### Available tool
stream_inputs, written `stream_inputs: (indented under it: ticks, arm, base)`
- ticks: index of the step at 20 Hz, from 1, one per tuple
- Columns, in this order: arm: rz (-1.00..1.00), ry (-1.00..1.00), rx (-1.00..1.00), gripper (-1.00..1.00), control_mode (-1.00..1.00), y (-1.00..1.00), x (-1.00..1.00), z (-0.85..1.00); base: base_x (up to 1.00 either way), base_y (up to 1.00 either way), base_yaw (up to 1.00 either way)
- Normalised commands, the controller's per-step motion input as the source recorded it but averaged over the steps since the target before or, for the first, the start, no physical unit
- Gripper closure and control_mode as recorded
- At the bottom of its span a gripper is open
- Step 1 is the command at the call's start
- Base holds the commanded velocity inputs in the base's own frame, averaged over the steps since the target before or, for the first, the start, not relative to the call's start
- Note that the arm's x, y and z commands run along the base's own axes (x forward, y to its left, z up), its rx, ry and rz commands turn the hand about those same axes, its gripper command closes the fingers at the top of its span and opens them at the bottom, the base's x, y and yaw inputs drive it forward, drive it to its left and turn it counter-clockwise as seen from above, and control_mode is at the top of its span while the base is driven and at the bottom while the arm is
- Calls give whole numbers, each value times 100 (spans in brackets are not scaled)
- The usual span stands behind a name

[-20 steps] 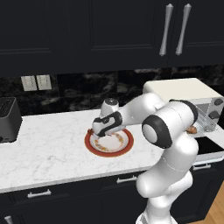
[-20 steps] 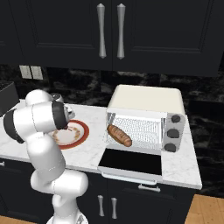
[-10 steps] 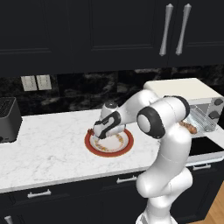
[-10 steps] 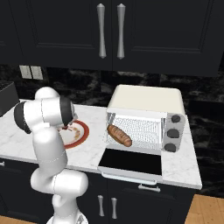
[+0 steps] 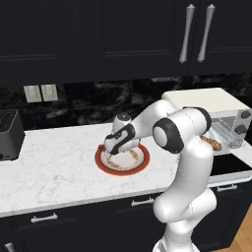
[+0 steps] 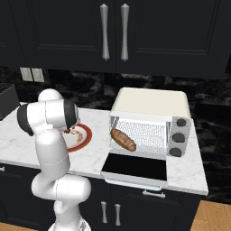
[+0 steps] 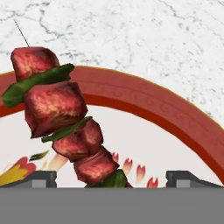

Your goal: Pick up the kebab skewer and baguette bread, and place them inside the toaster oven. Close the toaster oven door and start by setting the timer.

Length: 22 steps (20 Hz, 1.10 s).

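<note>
Gripper [image 7: 111,178] spread wide, low over plate [image 7: 175,118], straddling skewer [image 7: 65,118]. Baguette [image 6: 123,139] inside oven [image 6: 151,122], door [image 6: 134,168] down.

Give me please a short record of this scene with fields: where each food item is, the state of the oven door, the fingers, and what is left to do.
kebab skewer: lies on the red-rimmed plate, between the open fingers
baguette bread: already inside the toaster oven, on its rack
toaster oven door: folded down, open
gripper: low over the plate, open, not yet closed on the skewer
left to do: grasp the skewer, put it in the oven, close the door, set the timer
</note>
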Motion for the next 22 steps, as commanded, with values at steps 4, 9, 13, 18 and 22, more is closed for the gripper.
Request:
stream_inputs:
  ticks: [4,9,13,18,22]
  arm:
    - [0,4,0,100,-100,0,0,-25]
    - [2,3,0,100,-100,-3,-21,-16]
    - [4,1,0,100,-100,-7,-54,16]
    - [1,-1,0,100,-100,-28,-89,54]
    - [1,-6,0,100,-100,-52,-100,91]
  base:
    - [0,0,0]
    - [0,0,0]
    - [0,0,0]
    - [0,0,0]
    - [0,0,0]
